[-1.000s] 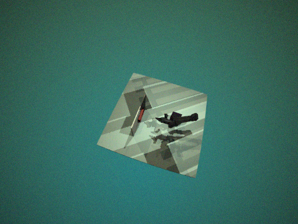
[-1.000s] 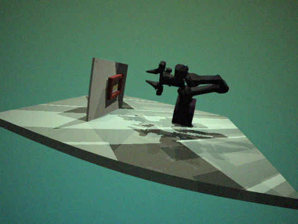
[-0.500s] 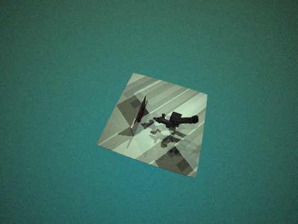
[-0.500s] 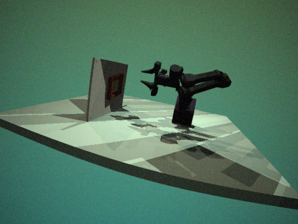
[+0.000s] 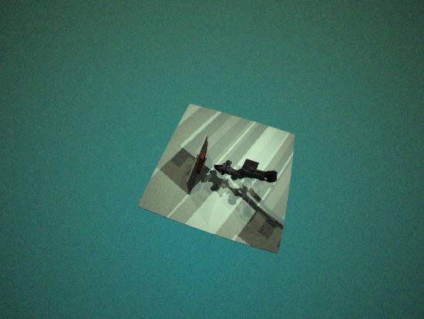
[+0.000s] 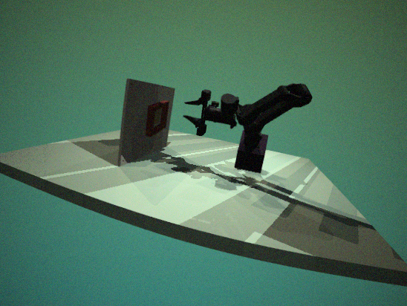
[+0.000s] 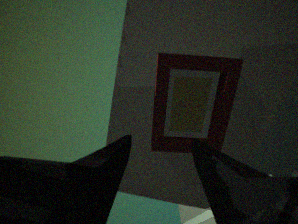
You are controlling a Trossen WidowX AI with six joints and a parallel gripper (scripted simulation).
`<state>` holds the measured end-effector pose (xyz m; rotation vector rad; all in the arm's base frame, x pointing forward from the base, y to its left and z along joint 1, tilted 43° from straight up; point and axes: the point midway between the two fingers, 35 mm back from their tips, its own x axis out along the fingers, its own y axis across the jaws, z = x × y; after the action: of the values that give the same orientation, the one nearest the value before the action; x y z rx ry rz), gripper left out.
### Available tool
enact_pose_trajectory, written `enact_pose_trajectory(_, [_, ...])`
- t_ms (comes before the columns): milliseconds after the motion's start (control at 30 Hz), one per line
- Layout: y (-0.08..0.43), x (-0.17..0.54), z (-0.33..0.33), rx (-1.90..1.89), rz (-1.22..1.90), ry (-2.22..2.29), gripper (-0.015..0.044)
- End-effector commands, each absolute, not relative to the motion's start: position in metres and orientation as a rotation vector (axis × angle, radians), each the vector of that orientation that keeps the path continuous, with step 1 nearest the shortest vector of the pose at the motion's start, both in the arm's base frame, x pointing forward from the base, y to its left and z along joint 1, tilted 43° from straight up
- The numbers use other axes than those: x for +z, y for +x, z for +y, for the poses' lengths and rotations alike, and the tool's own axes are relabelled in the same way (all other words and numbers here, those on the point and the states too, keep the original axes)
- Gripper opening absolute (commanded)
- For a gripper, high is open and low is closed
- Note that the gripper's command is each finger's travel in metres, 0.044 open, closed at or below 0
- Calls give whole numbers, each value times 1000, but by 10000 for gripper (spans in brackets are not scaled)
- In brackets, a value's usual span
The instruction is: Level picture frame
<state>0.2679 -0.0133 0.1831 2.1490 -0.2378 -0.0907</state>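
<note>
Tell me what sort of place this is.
Probably a robot test setup rather than a lived-in room: a black arm, an upright panel bearing a red frame, and a plain blue-green backdrop.

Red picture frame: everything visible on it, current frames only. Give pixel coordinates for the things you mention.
The red picture frame [image 5: 201, 162] [image 6: 149, 120] [image 7: 160, 102] is a dark red, four-sided border, taller than wide in the wrist view, with a pale inner band around a dull olive-yellow panel. Surfaces look plain and matte; the material can't be told. It sits upright against the face of the grey wall panel [image 5: 192, 176] [image 6: 135, 122] [image 7: 137, 30], its back hidden. The open gripper [image 5: 215, 167] [image 6: 184, 109] [image 7: 161, 141] stands off it, not touching. Exact tilt is unclear from these angles.
</note>
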Motion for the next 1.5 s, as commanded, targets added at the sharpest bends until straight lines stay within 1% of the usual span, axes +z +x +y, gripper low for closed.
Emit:
enact_pose_trajectory(0, [268, 181, -13, -89, -236, 2159, 260])
enact_pose_trajectory(300, [276, 184, -14, -89, -236, 2159, 260])
enact_pose_trajectory(700, [345, 184, -28, -86, -238, 2158, 260])
enact_pose_trajectory(1200, [346, 183, -29, -86, -238, 2158, 260])
enact_pose_trajectory(1467, [355, 184, -31, -85, -238, 2158, 260])
